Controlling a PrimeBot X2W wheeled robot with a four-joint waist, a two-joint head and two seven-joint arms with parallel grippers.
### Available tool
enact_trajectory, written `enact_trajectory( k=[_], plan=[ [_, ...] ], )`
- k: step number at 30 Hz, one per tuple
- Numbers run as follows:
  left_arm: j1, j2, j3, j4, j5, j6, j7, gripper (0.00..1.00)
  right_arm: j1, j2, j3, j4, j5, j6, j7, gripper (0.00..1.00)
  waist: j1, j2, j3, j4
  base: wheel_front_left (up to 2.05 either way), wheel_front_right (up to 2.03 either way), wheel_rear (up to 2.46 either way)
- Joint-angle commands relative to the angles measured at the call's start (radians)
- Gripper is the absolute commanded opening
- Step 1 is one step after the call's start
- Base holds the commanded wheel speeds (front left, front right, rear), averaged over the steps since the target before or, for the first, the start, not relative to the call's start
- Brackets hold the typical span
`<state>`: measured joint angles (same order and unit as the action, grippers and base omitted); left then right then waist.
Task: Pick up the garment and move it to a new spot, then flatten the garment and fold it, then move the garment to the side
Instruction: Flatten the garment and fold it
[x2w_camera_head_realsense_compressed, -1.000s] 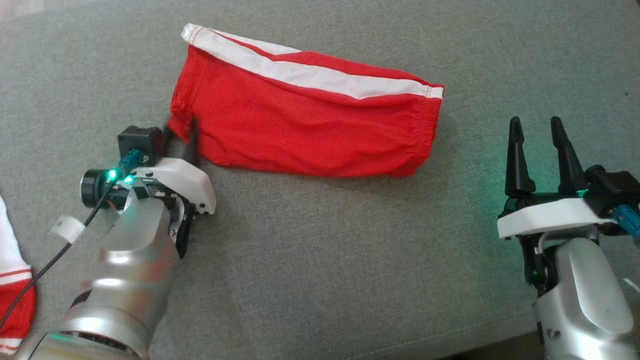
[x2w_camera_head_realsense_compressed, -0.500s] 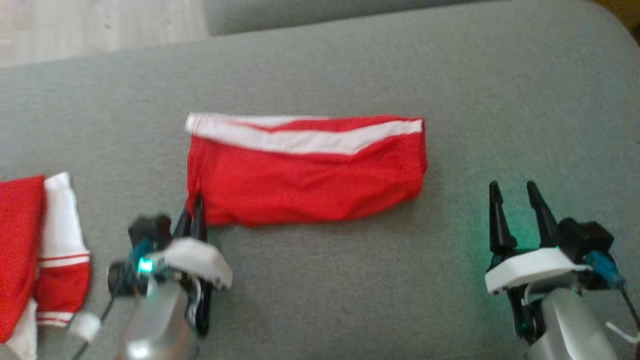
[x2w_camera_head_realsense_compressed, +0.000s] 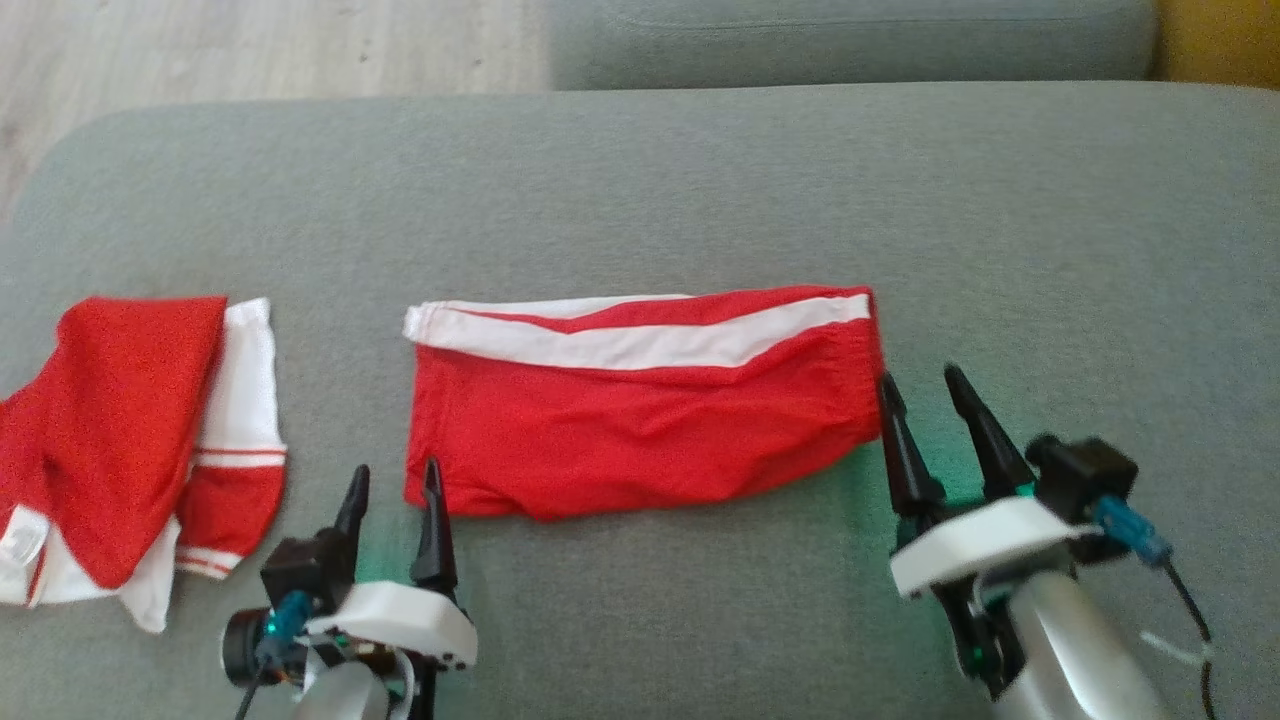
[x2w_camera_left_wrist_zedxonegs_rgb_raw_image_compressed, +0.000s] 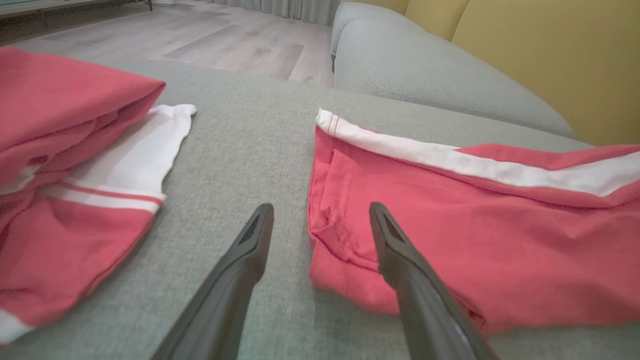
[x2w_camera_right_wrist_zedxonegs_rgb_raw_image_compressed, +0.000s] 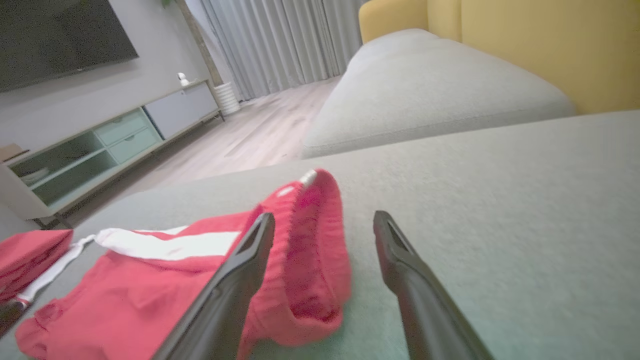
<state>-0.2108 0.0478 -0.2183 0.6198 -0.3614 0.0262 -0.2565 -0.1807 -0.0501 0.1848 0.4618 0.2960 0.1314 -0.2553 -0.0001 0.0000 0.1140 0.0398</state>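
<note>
In the head view, the red garment (x2w_camera_head_realsense_compressed: 640, 440) with its white stripe lies folded long across the middle of the grey sofa cushion (x2w_camera_head_realsense_compressed: 700, 190). The left gripper (x2w_camera_head_realsense_compressed: 393, 478) sits at the lower left, spread and empty, with one tip by the garment's lower left corner. The right gripper (x2w_camera_head_realsense_compressed: 920, 385) stands at the right, likewise spread. Its inner tip is at the garment's right end, but I cannot tell whether it touches. Another red and white piece of clothing (x2w_camera_head_realsense_compressed: 130, 430) lies at the far left.

In the left wrist view, the two fingers (x2w_camera_left_wrist_zedxonegs_rgb_raw_image_compressed: 240, 280) gape wide and grip nothing. The right-hand one overlaps the garment's near corner at centre frame, and the other is over bare cushion.

In the right wrist view, the fingers (x2w_camera_right_wrist_zedxonegs_rgb_raw_image_compressed: 235, 285) are parted with nothing grasped. The garment's gathered end shows between them at centre, and the rest trails to the lower left.
</note>
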Motion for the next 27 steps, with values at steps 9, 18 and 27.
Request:
enact_trajectory(
  k=[9,18,27],
  plan=[
    [0.025,0.003,-0.043,-0.069,-0.008,-0.009,-0.005,1.00,-0.133,0.000,0.014,0.117,-0.015,-0.001,-0.006,1.00,0.0001,0.0000,0.031,0.099,0.00,0.00,0.00],
    [0.028,0.003,-0.057,-0.072,-0.006,-0.009,-0.005,1.00,-0.137,0.000,0.024,0.301,0.079,-0.001,-0.006,1.00,0.0001,0.0000,0.048,0.115,0.00,0.00,0.00],
    [0.032,0.002,-0.052,-0.067,0.007,-0.014,-0.005,1.00,-0.140,0.000,0.100,0.340,0.246,-0.001,-0.006,0.00,0.0001,0.0000,0.035,0.103,0.00,0.00,0.00]
  ],
)
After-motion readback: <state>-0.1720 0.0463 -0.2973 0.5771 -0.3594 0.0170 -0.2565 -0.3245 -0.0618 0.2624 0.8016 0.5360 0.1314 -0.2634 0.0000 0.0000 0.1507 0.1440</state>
